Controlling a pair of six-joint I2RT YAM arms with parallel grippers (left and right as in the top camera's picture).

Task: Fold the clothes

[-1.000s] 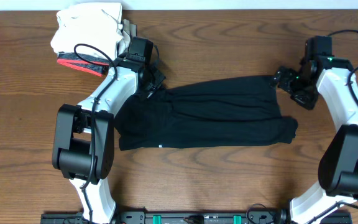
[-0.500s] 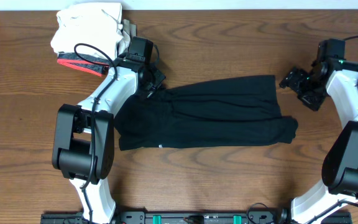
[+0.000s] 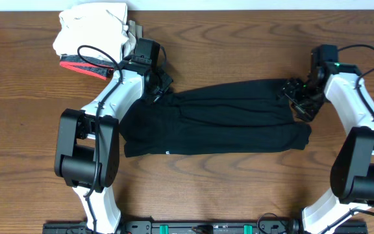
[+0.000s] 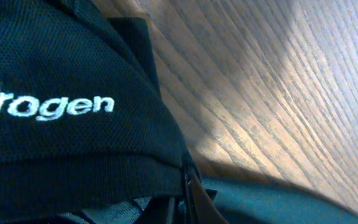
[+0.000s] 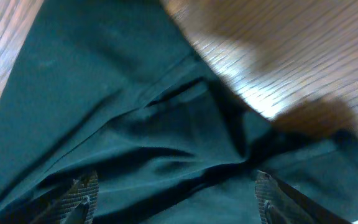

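I have the black shirt (image 3: 219, 120) lying across the middle of the wooden table (image 3: 239, 39), gathered into a long band between my two arms, with a pile of folded garments (image 3: 93, 32) near the far left corner. My left gripper (image 3: 160, 94) is clamped on the shirt's upper left corner, and white lettering (image 4: 48, 107) shows in its wrist view. My right gripper (image 3: 299, 101) sits at the upper right edge, fingers (image 5: 79, 199) spread wide over the cloth

Wood-grain table (image 3: 239, 188). Folded garment pile (image 3: 93, 36) at far-left corner: white on top, red-trimmed grey beneath.
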